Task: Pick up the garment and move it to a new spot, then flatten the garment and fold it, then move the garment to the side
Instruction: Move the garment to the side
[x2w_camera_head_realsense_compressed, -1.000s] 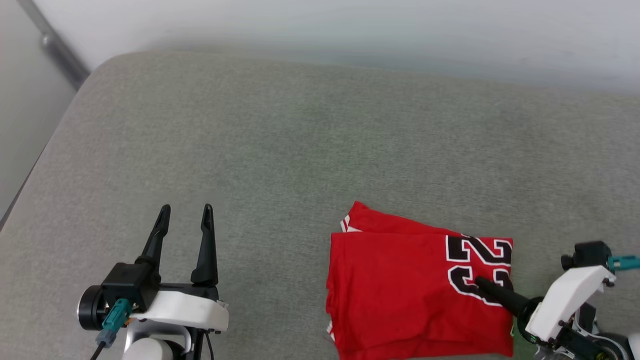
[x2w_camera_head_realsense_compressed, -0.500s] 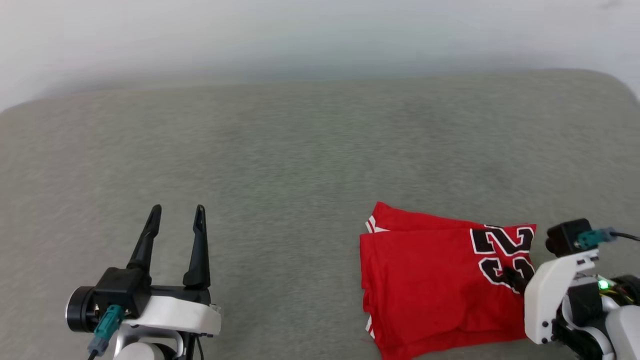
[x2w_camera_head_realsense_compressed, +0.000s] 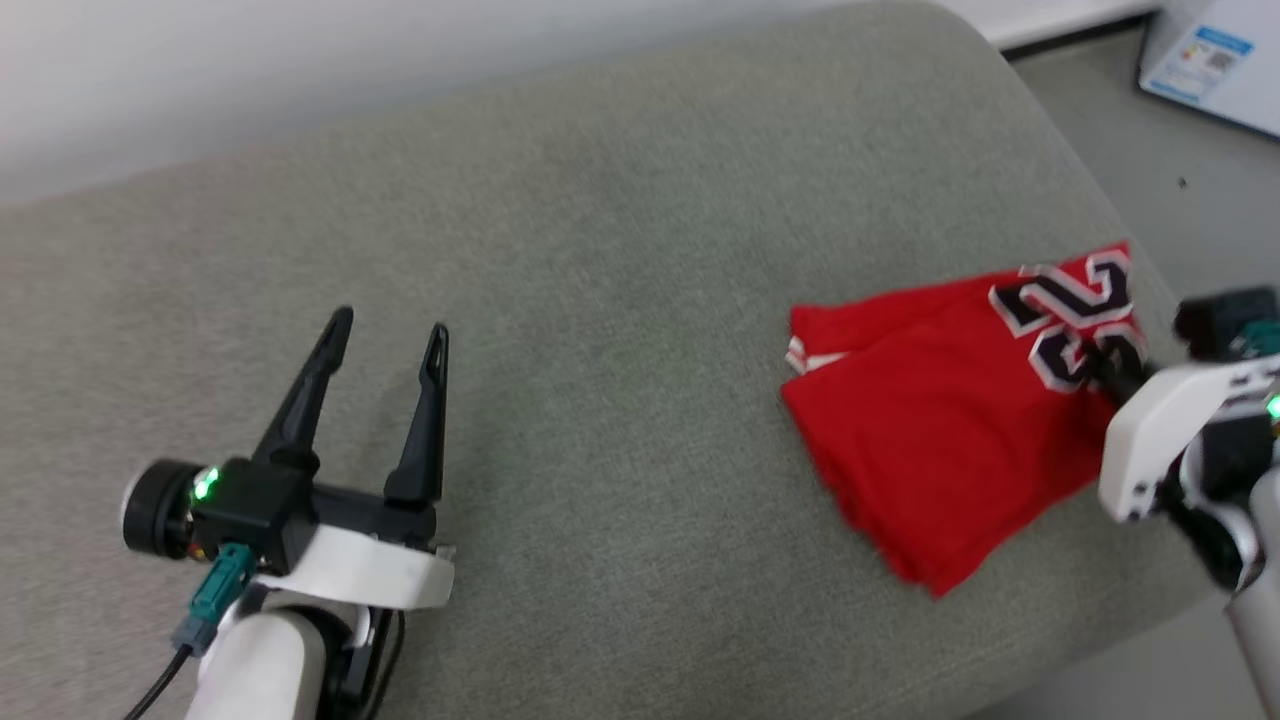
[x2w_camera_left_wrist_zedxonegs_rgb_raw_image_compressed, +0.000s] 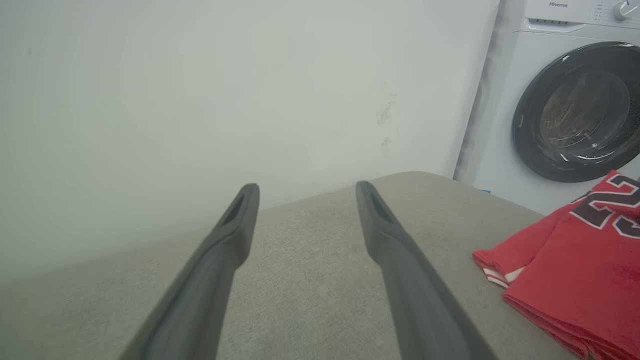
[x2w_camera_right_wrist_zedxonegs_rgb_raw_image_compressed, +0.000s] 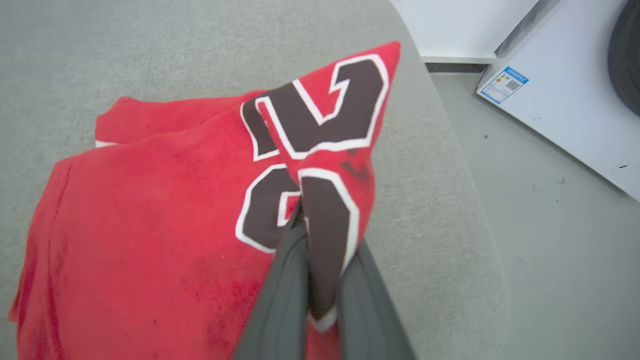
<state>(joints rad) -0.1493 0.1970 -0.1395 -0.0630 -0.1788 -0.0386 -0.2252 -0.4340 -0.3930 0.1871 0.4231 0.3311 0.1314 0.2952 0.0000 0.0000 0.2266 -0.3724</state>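
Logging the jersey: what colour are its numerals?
Black numerals outlined in white on the garment; right wrist view best.

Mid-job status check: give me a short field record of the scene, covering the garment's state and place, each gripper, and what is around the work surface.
garment: red jersey, folded, numerals facing up, lying near the right end of the grey cushion
right gripper: shut on the garment at its numeral edge, with fabric pinched between the fingers and bunched up there
left gripper: open, holding nothing, over bare cushion, apart from the garment
surroundings: washing machine beyond the cushion's end; floor past the cushion's edge
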